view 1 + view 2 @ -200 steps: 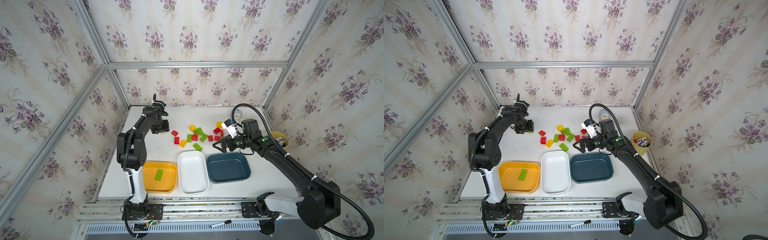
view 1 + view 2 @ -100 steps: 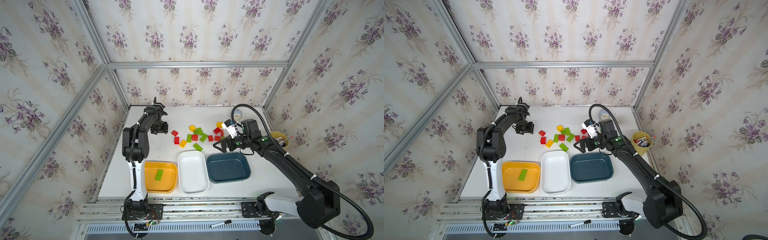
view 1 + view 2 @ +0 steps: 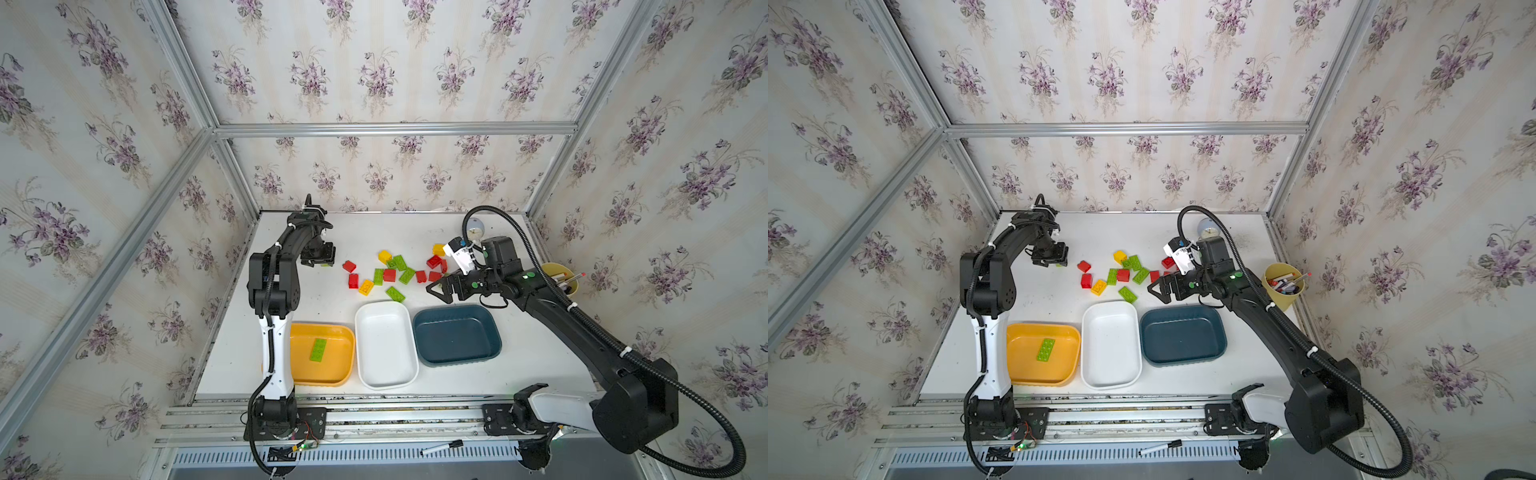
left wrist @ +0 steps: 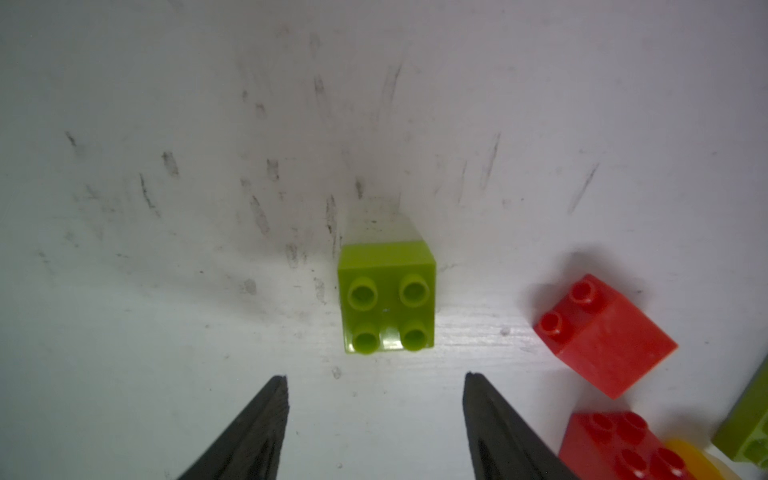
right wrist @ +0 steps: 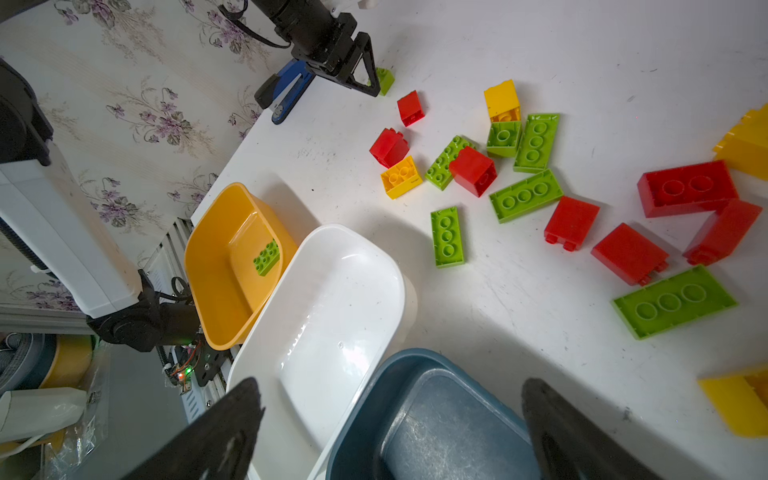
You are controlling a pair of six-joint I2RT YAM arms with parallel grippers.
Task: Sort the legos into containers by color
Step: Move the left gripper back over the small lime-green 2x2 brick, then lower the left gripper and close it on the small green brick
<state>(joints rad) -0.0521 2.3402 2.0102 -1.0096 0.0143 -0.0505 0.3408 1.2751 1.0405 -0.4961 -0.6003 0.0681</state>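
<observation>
Up top, left gripper [image 3: 322,261] sits left of the legos [image 3: 389,275]; one green already in orange tray [image 3: 348,361]. Left wrist: fingers [image 4: 257,428] apart, empty, green square brick [image 4: 386,299] just ahead. I'd drop straight, straddle its flat sides. Right wrist: right gripper [image 5: 388,382] wide, empty.

Counter [image 4: 582,104]: white, matt, scuffed with dark streaks. Green brick [image 4: 386,307] and red brick [image 4: 606,336]: smooth glossy plastic. White tray [image 5: 332,299]: glossy plastic with highlights. Orange tray [image 5: 208,249]: smooth plastic. Teal tray [image 5: 436,415]: duller, scratched. Frame [image 3: 395,128]: brushed metal. Walls [image 3: 374,62]: matt floral paper. Jaws: matt black.
</observation>
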